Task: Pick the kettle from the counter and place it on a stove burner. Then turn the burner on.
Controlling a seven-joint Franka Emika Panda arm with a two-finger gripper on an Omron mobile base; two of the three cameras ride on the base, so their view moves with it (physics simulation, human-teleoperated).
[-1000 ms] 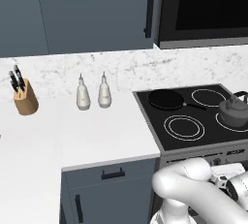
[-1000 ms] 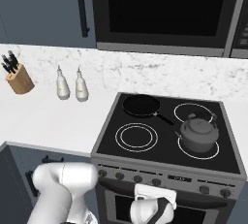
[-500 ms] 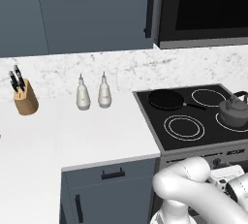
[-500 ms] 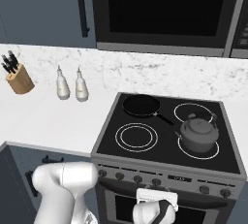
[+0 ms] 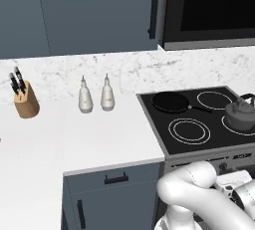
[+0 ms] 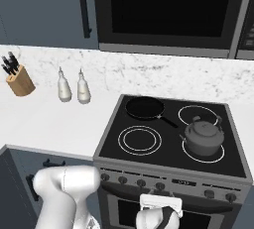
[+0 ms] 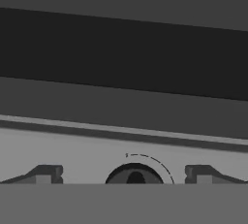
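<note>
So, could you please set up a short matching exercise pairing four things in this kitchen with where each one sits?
Things:
1. kettle
2. frying pan
3. knife block
4. two white bottles

Places:
A. back left burner
B. far left of the counter, by the backsplash
C. front right burner
D. on the counter between the knife block and the stove

Pairs: 1-C, 2-A, 3-B, 4-D

Kettle: dark grey metal. Frying pan: flat black. Stove top: black glass, thin white burner rings. Counter: plain white; backsplash: white marble, grey veining. Cabinets: dark blue-grey. Two bottles: pale grey-white. Knife block: tan wood, black handles.
</note>
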